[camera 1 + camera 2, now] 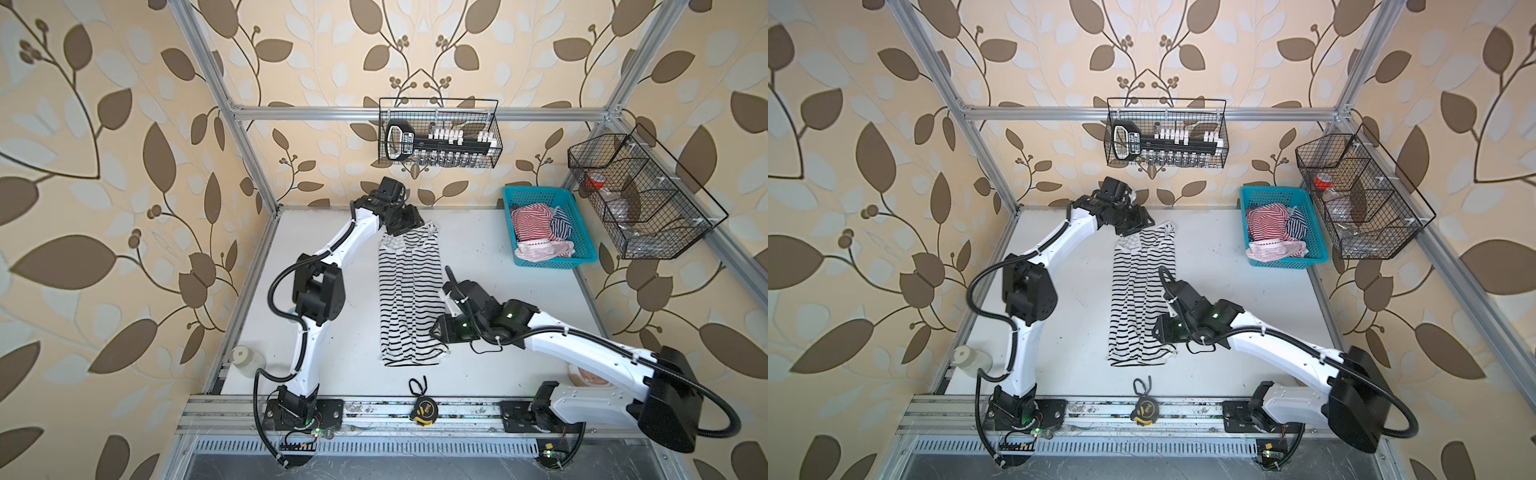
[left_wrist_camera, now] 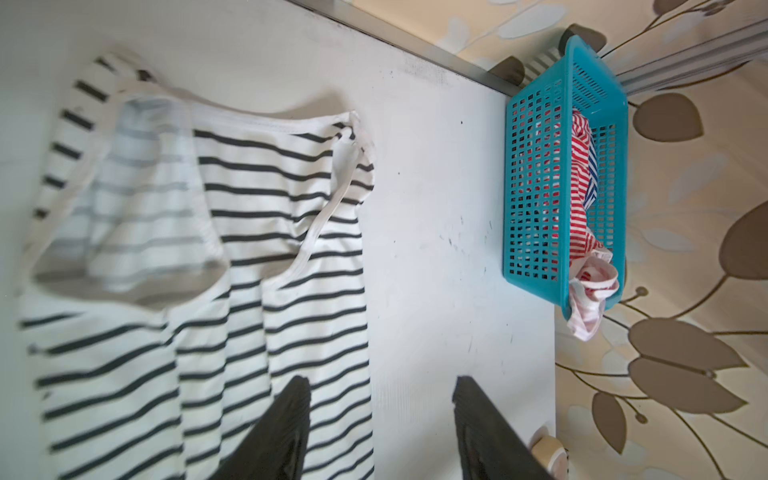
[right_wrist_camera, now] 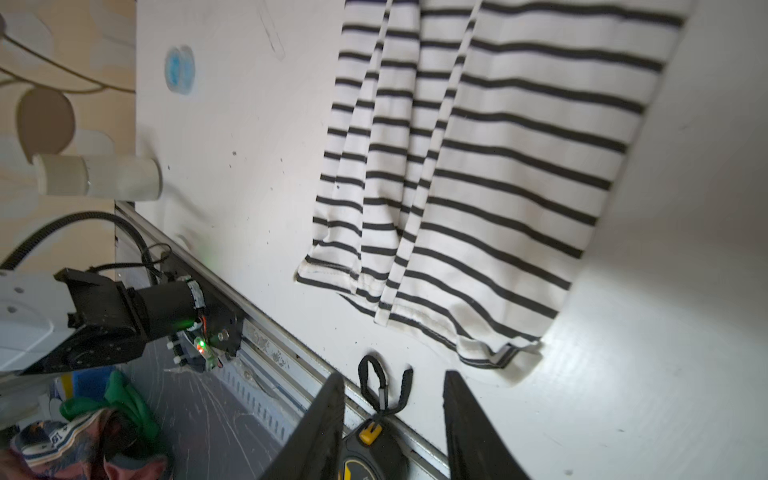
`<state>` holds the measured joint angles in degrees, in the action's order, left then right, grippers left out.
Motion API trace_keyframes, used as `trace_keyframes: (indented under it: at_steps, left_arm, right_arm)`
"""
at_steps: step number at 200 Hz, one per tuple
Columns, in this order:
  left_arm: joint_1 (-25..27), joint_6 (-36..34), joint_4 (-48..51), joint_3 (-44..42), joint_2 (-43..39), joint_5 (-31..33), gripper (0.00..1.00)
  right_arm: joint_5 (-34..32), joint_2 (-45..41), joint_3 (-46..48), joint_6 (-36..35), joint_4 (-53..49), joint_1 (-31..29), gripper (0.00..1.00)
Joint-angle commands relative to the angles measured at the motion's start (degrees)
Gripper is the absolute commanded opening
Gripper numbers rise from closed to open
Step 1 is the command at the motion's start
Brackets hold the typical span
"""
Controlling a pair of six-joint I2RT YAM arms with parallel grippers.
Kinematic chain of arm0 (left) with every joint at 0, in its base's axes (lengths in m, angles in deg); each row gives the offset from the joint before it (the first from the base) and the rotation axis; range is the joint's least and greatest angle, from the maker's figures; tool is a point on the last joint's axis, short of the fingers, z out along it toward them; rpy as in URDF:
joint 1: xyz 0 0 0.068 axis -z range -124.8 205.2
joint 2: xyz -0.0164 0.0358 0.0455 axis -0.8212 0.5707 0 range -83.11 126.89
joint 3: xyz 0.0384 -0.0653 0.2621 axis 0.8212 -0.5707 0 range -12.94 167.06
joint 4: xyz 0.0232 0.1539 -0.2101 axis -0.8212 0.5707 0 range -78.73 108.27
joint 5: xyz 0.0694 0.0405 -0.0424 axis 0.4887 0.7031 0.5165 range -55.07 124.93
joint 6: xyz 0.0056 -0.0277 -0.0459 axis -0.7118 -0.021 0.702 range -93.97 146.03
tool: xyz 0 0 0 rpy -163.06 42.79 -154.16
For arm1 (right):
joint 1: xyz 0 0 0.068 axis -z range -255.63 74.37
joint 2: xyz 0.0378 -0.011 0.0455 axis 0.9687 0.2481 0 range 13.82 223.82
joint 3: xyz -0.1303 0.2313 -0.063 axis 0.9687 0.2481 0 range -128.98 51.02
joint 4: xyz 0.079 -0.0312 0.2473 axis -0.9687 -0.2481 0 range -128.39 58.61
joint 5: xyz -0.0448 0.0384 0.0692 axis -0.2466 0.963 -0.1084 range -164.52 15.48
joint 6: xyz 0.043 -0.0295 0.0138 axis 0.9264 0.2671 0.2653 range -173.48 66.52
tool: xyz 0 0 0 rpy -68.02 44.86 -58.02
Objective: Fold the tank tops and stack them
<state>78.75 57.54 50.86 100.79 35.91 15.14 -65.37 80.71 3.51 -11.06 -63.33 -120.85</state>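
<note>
A black-and-white striped tank top (image 1: 409,291) (image 1: 1138,291) lies lengthwise on the white table, folded into a narrow strip with its straps at the far end and its hem at the near end. My left gripper (image 1: 409,224) (image 2: 380,382) hovers open at the strap end, one finger over the fabric (image 2: 257,208) and one over bare table. My right gripper (image 1: 438,336) (image 3: 395,378) is open beside the hem's right corner (image 3: 498,145), holding nothing. The red-and-white tank top (image 1: 530,224) (image 2: 579,195) and the navy-and-white one (image 1: 561,224) lie bunched in the turquoise basket (image 1: 540,190) (image 2: 536,166).
A yellow-and-black tape measure (image 1: 422,409) (image 3: 370,449) sits on the front rail. A white bottle (image 1: 247,359) (image 3: 99,176) stands at the table's left edge. Black wire baskets (image 1: 440,133) (image 1: 640,195) hang on the back and right frame.
</note>
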Motion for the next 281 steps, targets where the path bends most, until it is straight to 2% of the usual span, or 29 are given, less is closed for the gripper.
trace_keyframes:
  at_steps: [1,22,49,78,89,109,150,205,251,281]
  left_arm:
    - [-0.3,-3.0,4.0,-14.5,-14.7,6.4,0.59]
    - [0.0,-2.5,6.8,-28.8,-26.7,9.0,0.59]
    - [0.3,-1.1,10.9,-44.1,-38.6,8.9,0.60]
    - [0.8,0.3,12.0,-56.3,-46.1,7.1,0.60]
    - [0.9,1.4,10.4,-59.8,-47.6,5.5,0.60]
    - [1.5,3.5,6.6,-65.0,-48.4,1.9,0.60]
    - [4.6,7.1,-0.1,-70.5,-46.9,-1.2,0.61]
    - [8.7,10.4,-6.0,-75.2,-44.1,-1.4,0.64]
    - [10.5,12.6,-11.2,-77.3,-40.5,-1.7,0.65]
    - [11.1,13.8,-13.0,-78.3,-39.9,-2.0,0.64]
  right_arm:
    - [-1.4,-3.9,4.8,-2.5,-6.7,4.1,0.35]
    - [1.3,-6.3,8.6,-3.1,-5.8,7.4,0.30]
    - [3.6,-5.2,10.6,-3.4,-3.0,8.0,0.32]
    - [5.8,-0.6,12.0,-4.4,0.3,7.9,0.35]
    - [6.2,1.1,12.4,-4.7,1.3,7.9,0.40]
    - [6.9,3.7,12.4,-5.2,3.3,7.9,0.45]
    - [9.1,8.3,12.3,-5.1,8.1,7.8,0.49]
    - [9.8,10.5,13.7,-3.8,11.1,5.8,0.50]
    - [9.4,12.1,15.4,-2.6,12.9,4.3,0.45]
    - [8.7,11.9,16.2,-2.1,13.0,4.0,0.35]
